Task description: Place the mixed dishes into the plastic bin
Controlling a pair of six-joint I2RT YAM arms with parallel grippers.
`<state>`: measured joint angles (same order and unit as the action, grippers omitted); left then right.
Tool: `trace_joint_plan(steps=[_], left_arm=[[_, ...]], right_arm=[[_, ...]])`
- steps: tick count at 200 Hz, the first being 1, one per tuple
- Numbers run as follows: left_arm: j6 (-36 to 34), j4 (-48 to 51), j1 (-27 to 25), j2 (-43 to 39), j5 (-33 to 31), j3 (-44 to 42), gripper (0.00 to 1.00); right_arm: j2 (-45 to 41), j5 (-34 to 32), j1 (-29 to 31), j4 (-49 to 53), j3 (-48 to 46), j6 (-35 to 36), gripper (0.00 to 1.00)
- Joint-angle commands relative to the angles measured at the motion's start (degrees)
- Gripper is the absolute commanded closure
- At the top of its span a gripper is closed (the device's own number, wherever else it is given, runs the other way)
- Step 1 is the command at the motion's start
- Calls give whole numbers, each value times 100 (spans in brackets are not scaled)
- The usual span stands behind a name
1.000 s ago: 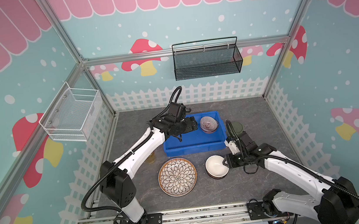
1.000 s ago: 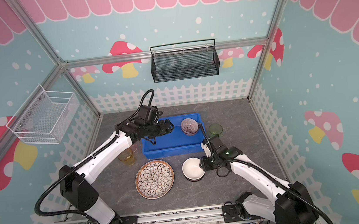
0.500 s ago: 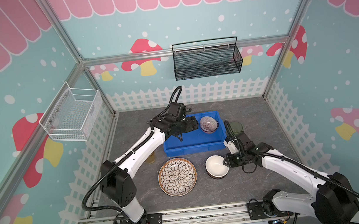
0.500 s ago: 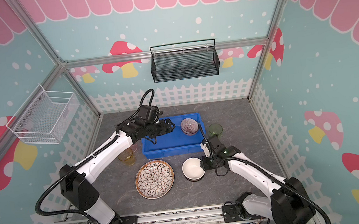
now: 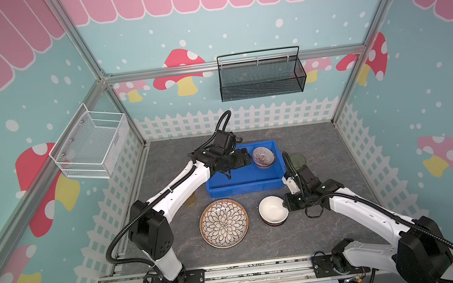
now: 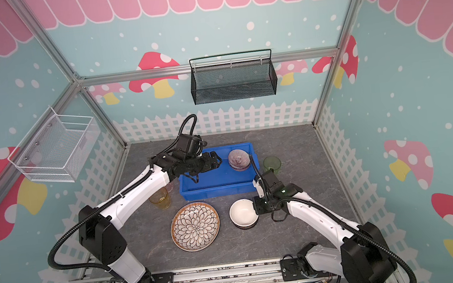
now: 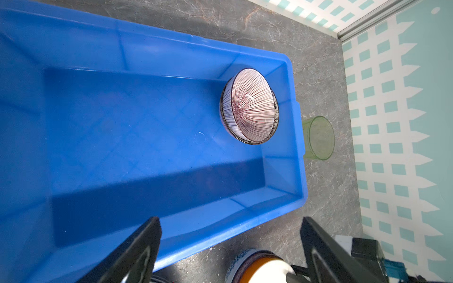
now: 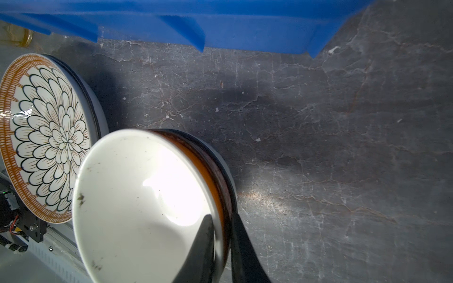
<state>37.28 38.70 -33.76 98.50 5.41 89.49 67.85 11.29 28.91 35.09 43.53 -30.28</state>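
Note:
The blue plastic bin [image 5: 241, 175] [image 6: 214, 178] [image 7: 122, 122] holds a striped bowl [image 5: 263, 157] [image 7: 250, 107] in its far right corner. My left gripper [image 5: 245, 158] [image 7: 230, 220] hovers open over the bin, holding nothing. In front of the bin a white bowl with a brown outside [image 5: 273, 209] [image 8: 147, 201] sits on the table. My right gripper [image 5: 285, 203] [image 8: 221, 216] is shut on its right rim, one finger inside and one outside. The petal-pattern plate [image 5: 224, 223] [image 8: 46, 137] lies left of that bowl.
A green cup [image 5: 297, 161] [image 7: 318, 138] stands on the table just right of the bin. An amber cup [image 6: 160, 198] stands left of the bin, under my left arm. A black mesh basket [image 5: 261, 78] and a white wire basket [image 5: 91, 146] hang on the walls.
My right gripper's jaws have closed onto the white bowl's rim. The left arm and the dishes have stayed where they were.

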Motion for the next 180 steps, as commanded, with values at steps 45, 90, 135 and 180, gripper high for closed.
trace_joint_plan(steps=[45,90,135,180], left_arm=[[59,-73,38,82,82,-34,11],[47,-79,43,66,92,-79,11],[34,-78,36,7,83,-182,11],[23,-73,38,-178,74,-569,11]], right_arm=[[-173,-101,37,112,253,14,87],[-202,-141,40,120,303,14,87],[-238,-164,38,138,401,31,86],[-263,-184,43,104,389,0,86]])
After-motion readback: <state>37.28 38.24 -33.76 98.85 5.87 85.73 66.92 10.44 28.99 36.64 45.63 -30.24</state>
